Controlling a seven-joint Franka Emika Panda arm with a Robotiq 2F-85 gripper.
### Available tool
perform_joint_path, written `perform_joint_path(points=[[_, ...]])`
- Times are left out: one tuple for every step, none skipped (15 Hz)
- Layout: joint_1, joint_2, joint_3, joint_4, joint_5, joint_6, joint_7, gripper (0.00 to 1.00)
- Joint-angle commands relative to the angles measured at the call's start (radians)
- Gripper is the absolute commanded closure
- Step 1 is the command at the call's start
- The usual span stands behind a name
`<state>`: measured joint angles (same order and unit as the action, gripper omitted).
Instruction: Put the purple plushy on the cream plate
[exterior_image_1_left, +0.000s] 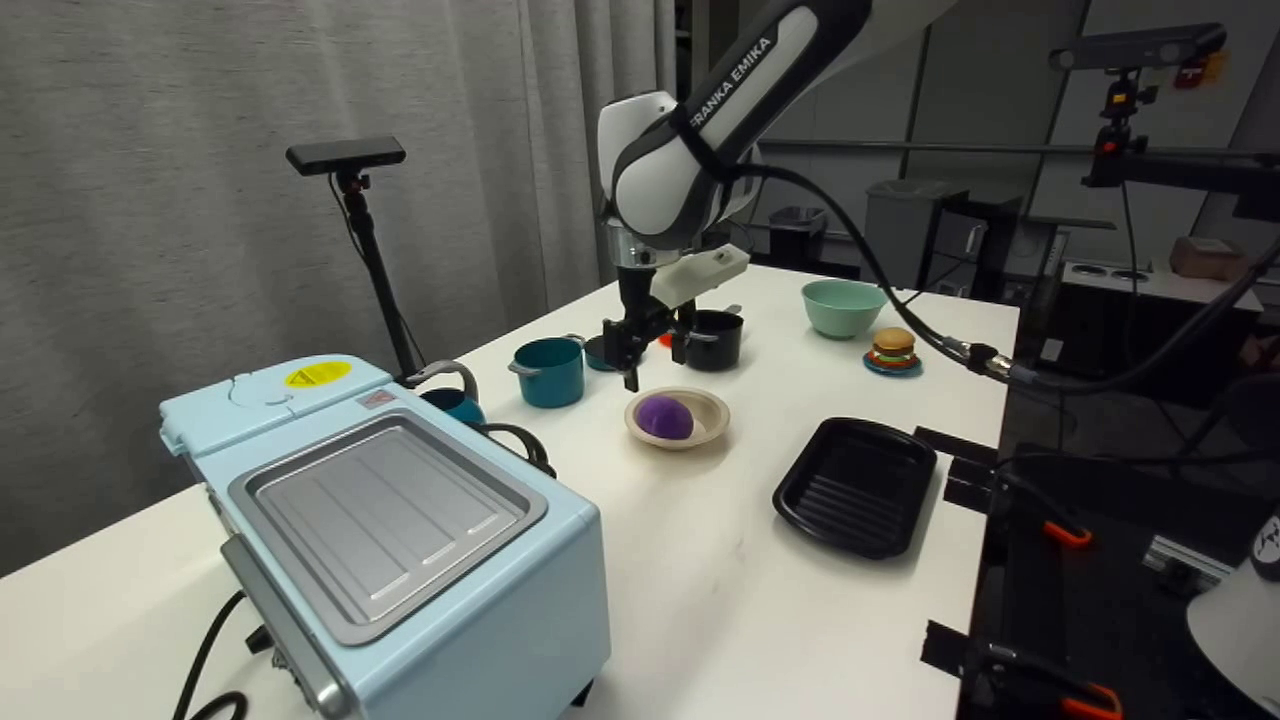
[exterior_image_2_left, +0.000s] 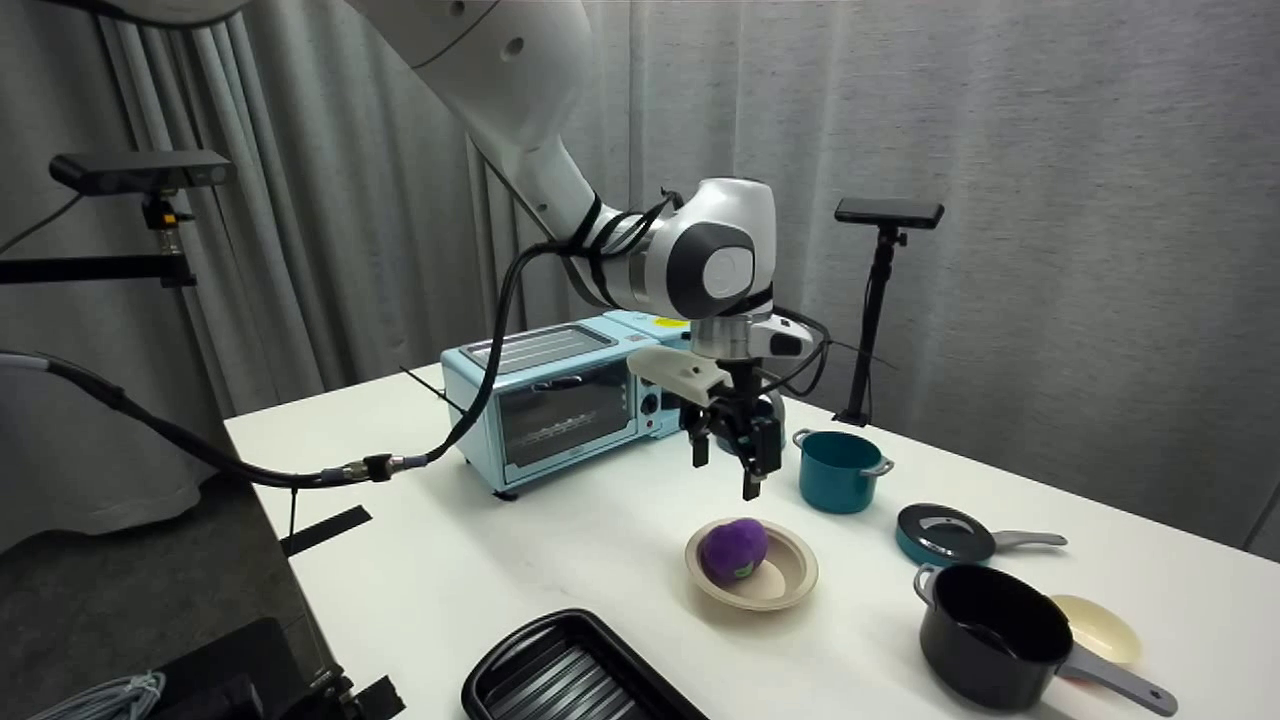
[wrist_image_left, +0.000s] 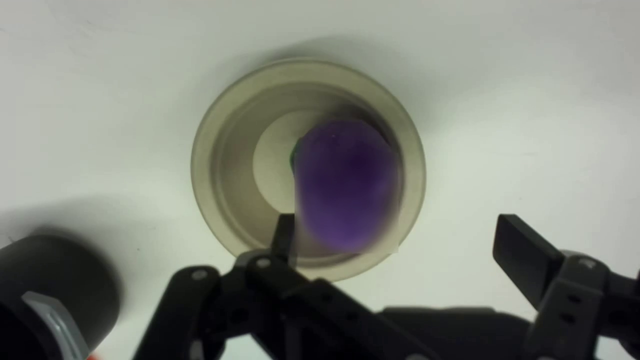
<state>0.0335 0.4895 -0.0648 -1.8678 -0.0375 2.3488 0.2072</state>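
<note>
We count one purple plushy (exterior_image_2_left: 735, 548) and one cream plate (exterior_image_2_left: 774, 580), both on the white desk (exterior_image_1_left: 760, 620). Around them we find one black ridged tray (exterior_image_1_left: 856, 490), one light green bowl (exterior_image_1_left: 843, 312), one toy burger (exterior_image_1_left: 893, 346) on one blue dish (exterior_image_1_left: 892, 368), one teal pot (exterior_image_2_left: 838, 475) with two grey handles, one teal-and-black pan (exterior_image_2_left: 942, 535), one black pot (exterior_image_2_left: 960, 655) and, partly hidden behind it, one pale yellow dish (exterior_image_2_left: 1103, 628). We also count one light blue oven (exterior_image_1_left: 500, 620) and, near it, one teal vessel (exterior_image_1_left: 460, 408) with a grey handle, partly blocked from our sight.

The tool (exterior_image_2_left: 727, 472) hangs above the plate with its fingers (wrist_image_left: 527, 260) spread wide, and we see that it has hold of nothing. The plushy lies below it, in the plate, and in both exterior views we can see a gap between the toy and the fingertips. In the wrist view the plushy shows much nearer the fingertip on the left of that view than the one on the right; how far above the toy they hang we cannot tell.

The plushy sits off centre, close against the inner wall of the plate, so part of the tan centre lies bare beside it. It is rounded and deep purple, with a small green patch low on its side. In the wrist view we catch a sliver of green at its edge, and there its outline is blurred.
</note>
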Motion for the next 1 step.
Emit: perform_joint_path(points=[[-0.001,0.0,0.001,0.001,-0.001,-0.002,0.0,0.0]])
